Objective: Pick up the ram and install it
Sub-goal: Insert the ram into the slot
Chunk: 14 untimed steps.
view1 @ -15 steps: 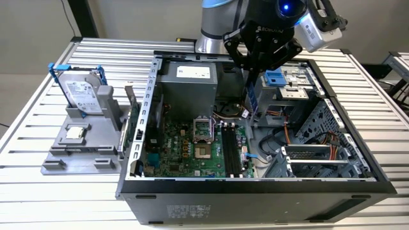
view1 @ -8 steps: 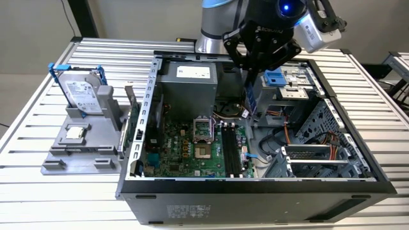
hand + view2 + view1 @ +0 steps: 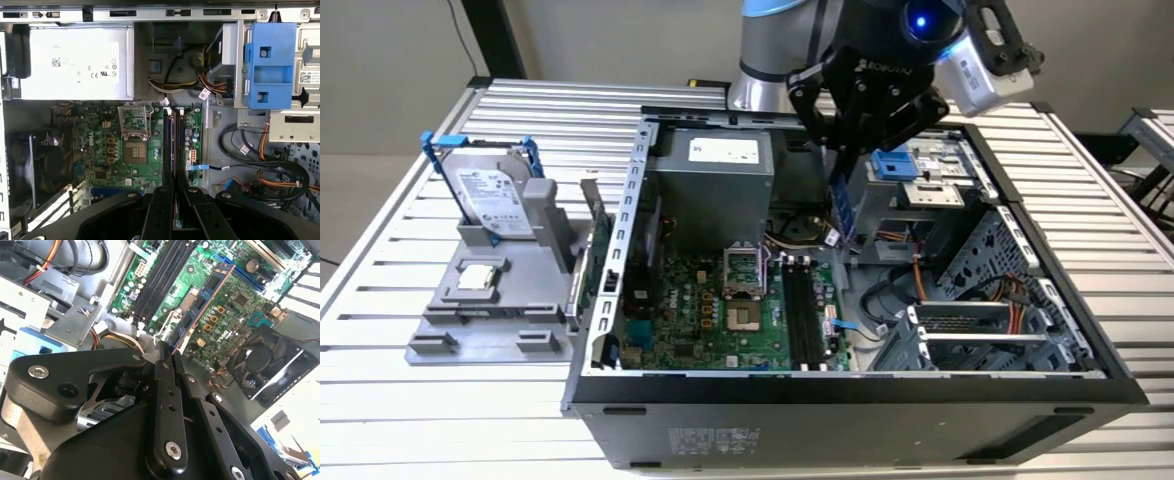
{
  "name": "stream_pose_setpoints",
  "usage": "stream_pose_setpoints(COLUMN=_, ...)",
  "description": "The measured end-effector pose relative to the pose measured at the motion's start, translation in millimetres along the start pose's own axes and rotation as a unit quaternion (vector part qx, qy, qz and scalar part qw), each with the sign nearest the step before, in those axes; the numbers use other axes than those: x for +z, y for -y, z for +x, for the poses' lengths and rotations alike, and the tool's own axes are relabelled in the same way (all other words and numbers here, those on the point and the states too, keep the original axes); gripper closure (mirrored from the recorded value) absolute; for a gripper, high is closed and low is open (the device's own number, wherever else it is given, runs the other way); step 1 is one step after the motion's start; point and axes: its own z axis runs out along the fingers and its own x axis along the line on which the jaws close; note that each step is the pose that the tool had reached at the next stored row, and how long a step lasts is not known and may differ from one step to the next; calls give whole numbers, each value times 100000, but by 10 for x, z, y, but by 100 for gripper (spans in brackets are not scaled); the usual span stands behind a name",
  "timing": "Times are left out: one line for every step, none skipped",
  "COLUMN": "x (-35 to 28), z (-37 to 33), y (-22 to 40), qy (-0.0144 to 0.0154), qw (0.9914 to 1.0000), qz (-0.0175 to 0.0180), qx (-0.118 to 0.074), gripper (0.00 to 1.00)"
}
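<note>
Because it has to go edge-first into a narrow socket, the ram (image 3: 202, 302) is carried on edge, its long blue board held level below the gripper (image 3: 845, 160) with the row of black chips facing sideways. In the exterior view the ram (image 3: 846, 205) is in the air inside the open computer case (image 3: 854, 385), its lower edge above the green motherboard (image 3: 720, 310) and touching nothing there. The fingers (image 3: 165, 390) are drawn nearly together, clamped flat on the two faces of the stick at its upper long edge, so most of its length stands free beyond them. That grip, judged from the task, leaves the contact edge bare for seating.

Directly beneath the gripper run the long black memory slots (image 3: 172, 140), parallel to the held board; they look unfilled, so the installation appears not yet done. Just to one side of them sits the square processor socket (image 3: 135, 150). Further off from the gripper, the grey power supply (image 3: 75, 62) lines the case wall, and a hard drive (image 3: 494, 195) stands in a grey holder outside the case, well apart.
</note>
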Motion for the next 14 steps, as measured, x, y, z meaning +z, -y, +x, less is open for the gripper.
stream_pose_setpoints(x=1, z=-8, y=0, qy=-5, qw=100000, qz=10, qx=3, gripper=100)
stream_pose_setpoints(x=3, z=-17, y=0, qy=-6, qw=100000, qz=13, qx=1, gripper=100)
stream_pose_setpoints(x=7, z=-25, y=0, qy=1, qw=100000, qz=-4, qx=2, gripper=100)
stream_pose_setpoints(x=14, z=-34, y=0, qy=0, qw=100000, qz=-10, qx=1, gripper=100)
stream_pose_setpoints(x=19, z=-41, y=-1, qy=0, qw=100000, qz=-2, qx=1, gripper=100)
stream_pose_setpoints(x=25, z=-52, y=-1, qy=0, qw=100000, qz=-4, qx=2, gripper=100)
stream_pose_setpoints(x=29, z=-62, y=-1, qy=-5, qw=100000, qz=2, qx=-1, gripper=100)
stream_pose_setpoints(x=32, z=-70, y=-2, qy=-3, qw=100000, qz=2, qx=2, gripper=100)
stream_pose_setpoints(x=36, z=-79, y=-2, qy=-3, qw=100000, qz=4, qx=2, gripper=100)
stream_pose_setpoints(x=41, z=-86, y=-2, qy=-3, qw=100000, qz=0, qx=-1, gripper=100)
stream_pose_setpoints(x=46, z=-91, y=-2, qy=-1, qw=100000, qz=-5, qx=-1, gripper=100)
stream_pose_setpoints(x=51, z=-96, y=-2, qy=-4, qw=100000, qz=1, qx=-1, gripper=100)
stream_pose_setpoints(x=50, z=-96, y=-2, qy=-4, qw=100000, qz=2, qx=1, gripper=100)
stream_pose_setpoints(x=50, z=-96, y=-2, qy=-4, qw=100000, qz=1, qx=9, gripper=100)
